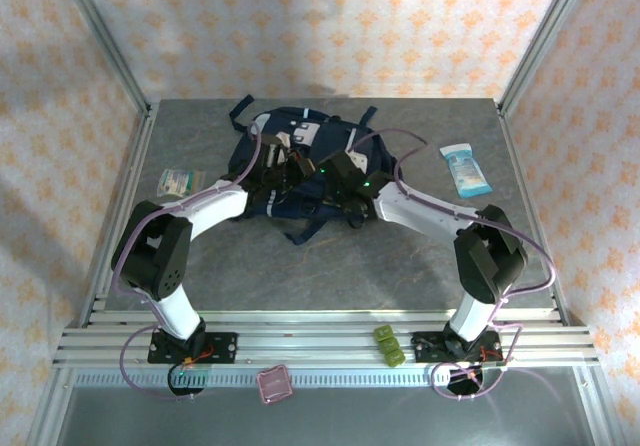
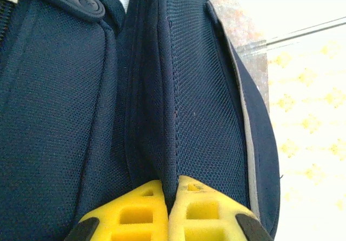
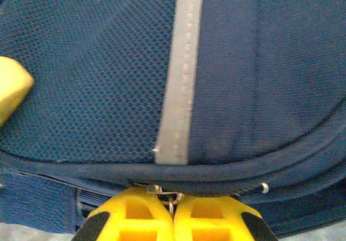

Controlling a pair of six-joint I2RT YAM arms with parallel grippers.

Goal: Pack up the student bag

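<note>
1. Student bag (image 1: 295, 124): navy backpack with white stripe trim and light-grey patches. It lies at the middle rear of the grey worktop (image 1: 350, 266), dark straps trailing toward the arms.
2. Left end effector (image 2: 172, 195): yellow fingers drawn narrow, pinching a stitched fold of the bag's navy mesh.
3. Right end effector (image 3: 173, 208): yellow fingers pressed together on a small metal zipper pull (image 3: 171, 198) under the bag's piped edge.
4. Blue-and-white packet (image 1: 466, 169): right rear, apart from the bag.
5. Green-and-white packet (image 1: 180, 180): left of the bag.
6. Green block (image 1: 389, 345) and pink square (image 1: 274, 384): near edge, between the arm bases.
</note>
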